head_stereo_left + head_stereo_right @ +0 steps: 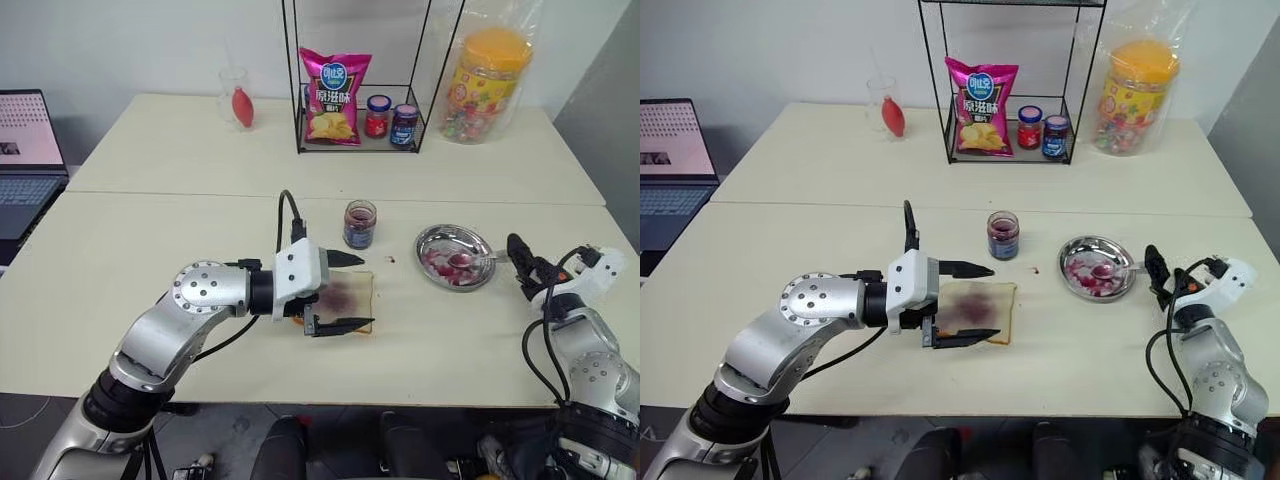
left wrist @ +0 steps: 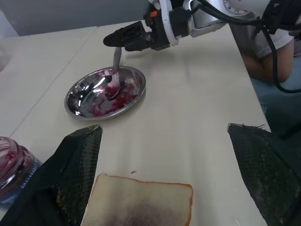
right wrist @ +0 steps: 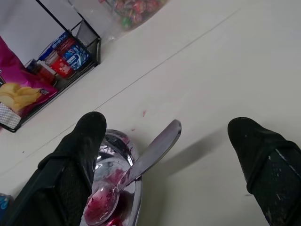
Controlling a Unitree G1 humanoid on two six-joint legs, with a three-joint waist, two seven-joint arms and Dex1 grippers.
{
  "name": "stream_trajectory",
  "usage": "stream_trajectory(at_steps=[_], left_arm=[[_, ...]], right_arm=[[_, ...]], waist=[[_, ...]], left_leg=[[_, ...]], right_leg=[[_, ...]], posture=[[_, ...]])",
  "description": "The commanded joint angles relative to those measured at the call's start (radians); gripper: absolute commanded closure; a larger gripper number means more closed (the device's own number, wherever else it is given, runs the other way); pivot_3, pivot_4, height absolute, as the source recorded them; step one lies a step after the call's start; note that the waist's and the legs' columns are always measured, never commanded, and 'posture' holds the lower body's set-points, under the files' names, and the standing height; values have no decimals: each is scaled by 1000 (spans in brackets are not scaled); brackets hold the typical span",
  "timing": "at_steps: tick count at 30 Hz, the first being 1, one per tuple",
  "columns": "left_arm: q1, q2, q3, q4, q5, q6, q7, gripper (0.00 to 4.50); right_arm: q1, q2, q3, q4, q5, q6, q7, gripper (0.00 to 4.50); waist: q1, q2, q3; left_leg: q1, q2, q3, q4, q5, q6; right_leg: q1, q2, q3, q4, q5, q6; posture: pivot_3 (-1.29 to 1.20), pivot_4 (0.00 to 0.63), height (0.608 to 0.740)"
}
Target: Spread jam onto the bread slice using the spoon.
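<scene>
Left gripper (image 1: 968,303) spread wide, empty, black fingers straddling the square pale bread slice (image 1: 978,311) with tan crust, lying flat on the cream table (image 1: 790,240). Purple-red jam (image 1: 977,303) smeared across the slice's middle. Just behind, an open small glass jar of dark jam (image 1: 1003,235). Further right, a round shiny metal dish (image 1: 1097,267) streaked red, slim silvery spoon (image 3: 136,169) resting inside, handle over the rim. Right gripper (image 3: 164,176) wide apart, holding nothing, just beside the spoon's handle.
</scene>
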Motion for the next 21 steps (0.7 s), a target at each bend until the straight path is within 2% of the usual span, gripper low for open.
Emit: stream_trajectory(at_steps=[1,10,13,16,17,21], left_arm=[[10,-6,8,-14,24,-35,-7,33],[31,-23,15,-26,27,-15,8,33],[34,-17,18,-26,33,-12,3,0],[27,-17,18,-20,36,-12,0,0],[23,-19,17,-19,37,-11,0,0],[16,-20,16,-17,37,-7,-2,0]], right_arm=[[-42,-17,-13,48,26,-24,33,0],[-100,-21,-16,170,39,-48,87,0],[-119,-30,-20,214,34,-76,104,475],[-124,-30,-20,232,37,-88,112,1172],[-124,-30,-18,238,35,-93,115,1525],[-124,-23,-15,240,35,-107,114,2278]], waist=[[1,0,0],[0,1,0],[0,1,0],[0,2,0],[0,2,0],[0,2,0]], left_leg=[[0,0,0,0,0,0],[0,0,0,1,0,0],[0,0,0,2,0,0],[0,0,0,2,0,0],[0,0,0,2,0,0],[0,0,0,2,0,0]], right_leg=[[0,0,0,0,0,0],[0,0,0,0,0,1],[1,0,0,1,1,1],[0,0,0,1,1,1],[0,0,0,1,1,1],[0,0,0,1,1,1]], posture=[[0,150,740],[0,150,740],[0,150,740],[0,150,740],[0,150,740],[0,150,740]])
